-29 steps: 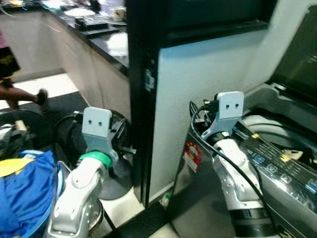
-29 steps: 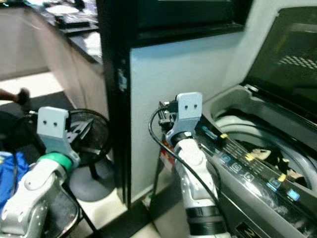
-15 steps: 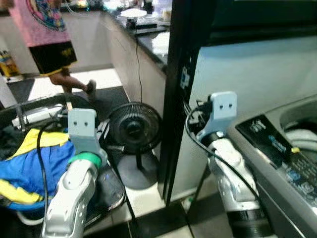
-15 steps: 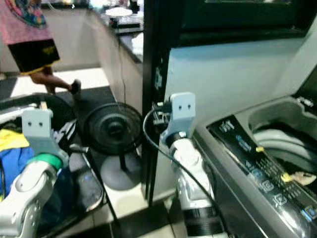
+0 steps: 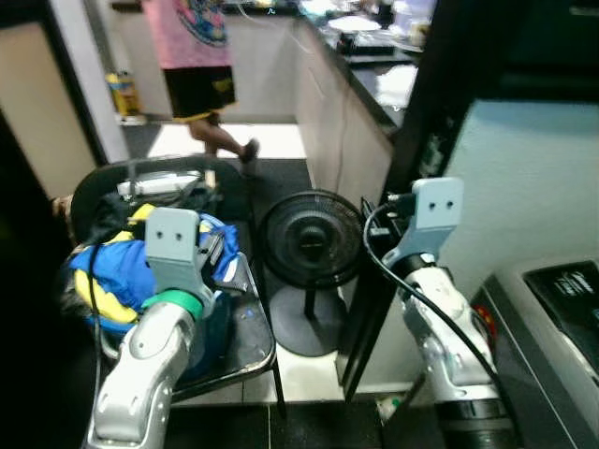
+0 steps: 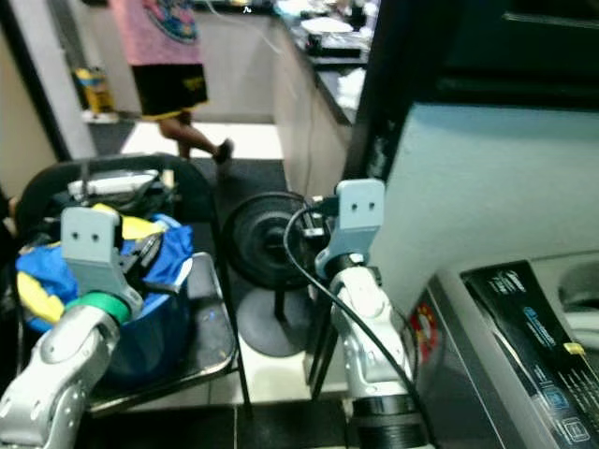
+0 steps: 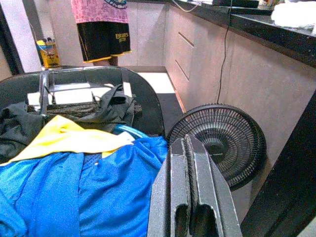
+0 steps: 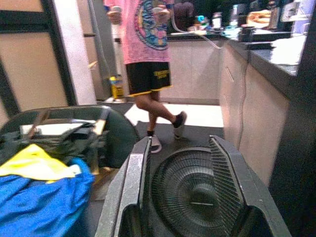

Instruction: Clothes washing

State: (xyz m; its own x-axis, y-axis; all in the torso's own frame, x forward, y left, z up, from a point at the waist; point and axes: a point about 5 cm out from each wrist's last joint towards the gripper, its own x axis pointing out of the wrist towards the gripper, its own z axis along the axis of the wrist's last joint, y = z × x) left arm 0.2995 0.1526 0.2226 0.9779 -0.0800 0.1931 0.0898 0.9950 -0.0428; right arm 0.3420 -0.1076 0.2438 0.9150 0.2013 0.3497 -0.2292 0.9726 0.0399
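Note:
A heap of blue and yellow clothes (image 5: 112, 271) with dark garments lies in a blue basket on a black chair (image 5: 245, 341) at my left. My left gripper (image 7: 185, 142) is shut with nothing in it, held just above the blue garment (image 7: 74, 190). My right gripper (image 8: 180, 143) is open and empty, raised in front of the black floor fan (image 5: 309, 241). The grey washing machine (image 5: 552, 327) shows at the lower right edge, with its control panel (image 6: 538, 327) in sight.
A person (image 5: 201, 56) in a pink shirt and black shorts stands on the floor beyond the chair. A kitchen counter (image 5: 374, 65) runs along the right. A black post (image 5: 412, 168) and a pale panel (image 5: 524, 178) stand between the fan and the washer.
The camera has swung to the left: the washer slid to the right edge, and the chair with clothes and the person came into fuller view. Both arms hold the same raised pose.

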